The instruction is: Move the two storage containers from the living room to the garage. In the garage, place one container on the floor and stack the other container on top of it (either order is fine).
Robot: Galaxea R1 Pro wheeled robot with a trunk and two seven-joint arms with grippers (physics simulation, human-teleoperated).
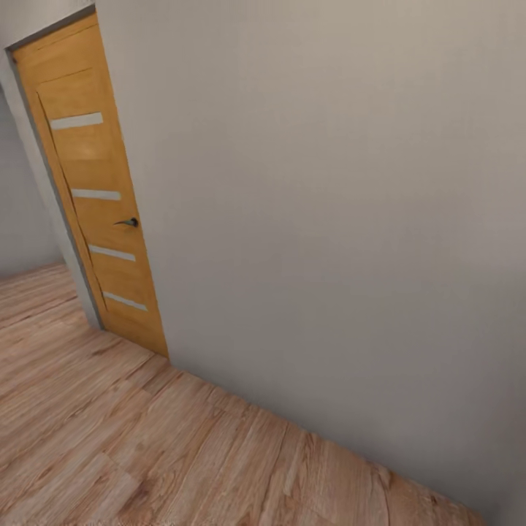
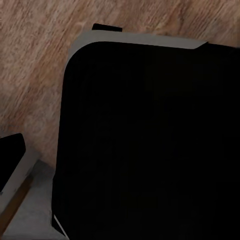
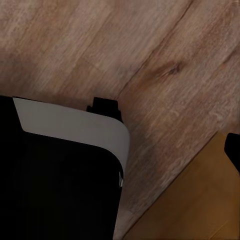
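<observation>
The two storage containers are out of view. I am in a passage with a light wood-plank floor (image 1: 146,453), facing a plain grey wall (image 1: 329,219). In both wrist views I look down on a black, grey-edged corner of my own base (image 2: 150,140) (image 3: 55,190) over the planks. A small dark shape (image 2: 10,160) sits at the edge of the left wrist view and another (image 3: 234,150) at the edge of the right wrist view; I cannot tell what they are.
A slatted orange-brown wooden door (image 1: 95,197) with a dark handle (image 1: 128,222) stands shut at the left end of the wall. The plank floor runs on past it to the left. A flat tan-orange surface (image 3: 190,200) lies close by in the right wrist view.
</observation>
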